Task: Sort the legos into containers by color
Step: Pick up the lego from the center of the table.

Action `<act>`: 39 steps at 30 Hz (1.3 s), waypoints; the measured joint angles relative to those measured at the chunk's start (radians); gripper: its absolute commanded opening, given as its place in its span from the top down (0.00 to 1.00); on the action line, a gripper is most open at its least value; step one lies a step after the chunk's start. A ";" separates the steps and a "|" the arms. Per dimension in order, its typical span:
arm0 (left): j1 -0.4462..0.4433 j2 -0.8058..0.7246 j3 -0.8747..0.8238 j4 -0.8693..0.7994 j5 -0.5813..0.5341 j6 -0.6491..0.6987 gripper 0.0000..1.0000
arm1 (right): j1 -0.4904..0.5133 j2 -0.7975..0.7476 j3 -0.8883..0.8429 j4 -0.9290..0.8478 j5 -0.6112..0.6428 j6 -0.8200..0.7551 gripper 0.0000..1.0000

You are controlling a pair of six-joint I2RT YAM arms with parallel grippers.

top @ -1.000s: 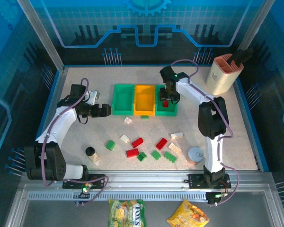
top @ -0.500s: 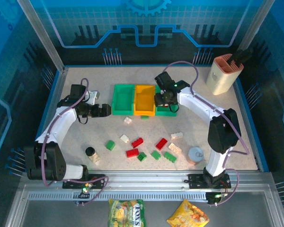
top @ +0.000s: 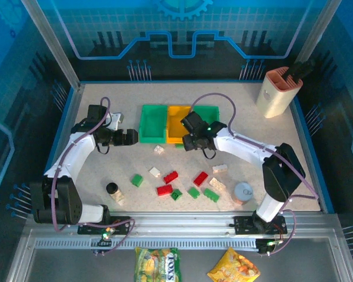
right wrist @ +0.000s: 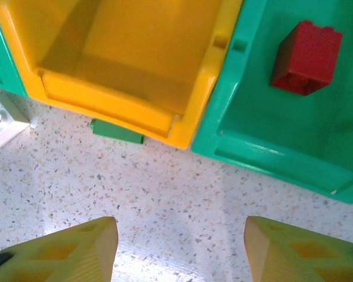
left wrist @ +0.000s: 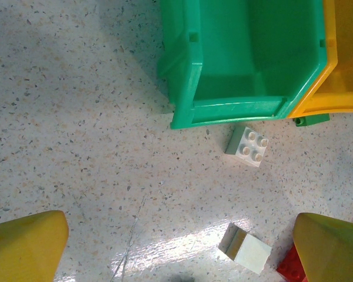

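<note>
Three containers stand in a row: a left green bin (top: 153, 122), an orange bin (top: 177, 123) and a right green bin (top: 210, 113). In the right wrist view a red lego (right wrist: 306, 57) lies inside the right green bin (right wrist: 294, 117). My right gripper (top: 189, 143) (right wrist: 179, 252) is open and empty over bare table in front of the orange bin (right wrist: 129, 53). A flat green piece (right wrist: 116, 131) lies against that bin's front. My left gripper (top: 134, 137) (left wrist: 179, 247) is open beside the left green bin (left wrist: 241, 53), with cream legos (left wrist: 247, 146) (left wrist: 245, 249) below it. Red (top: 170, 177), green (top: 211, 194) and cream (top: 219, 168) legos lie scattered mid-table.
A black-lidded jar (top: 112, 188) stands front left and a round tin can (top: 243, 192) front right. The beige-and-pink holder (top: 277, 91) is at the back right corner. Two snack bags (top: 157, 261) lie beyond the front rail.
My right gripper moved left and forward from over the right green bin to the table in front of the orange bin, leaving the red lego in the green bin. The left arm stayed still.
</note>
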 measured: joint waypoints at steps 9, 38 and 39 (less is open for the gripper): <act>0.000 -0.012 0.000 0.001 -0.002 0.000 0.01 | 0.051 -0.004 -0.095 0.126 0.007 0.101 0.31; 0.000 -0.072 -0.011 0.031 -0.038 0.000 0.01 | 0.072 0.302 -0.025 0.369 0.085 0.205 0.29; 0.000 -0.072 -0.011 0.031 -0.038 0.000 0.01 | 0.073 0.307 -0.021 0.369 0.091 0.206 0.29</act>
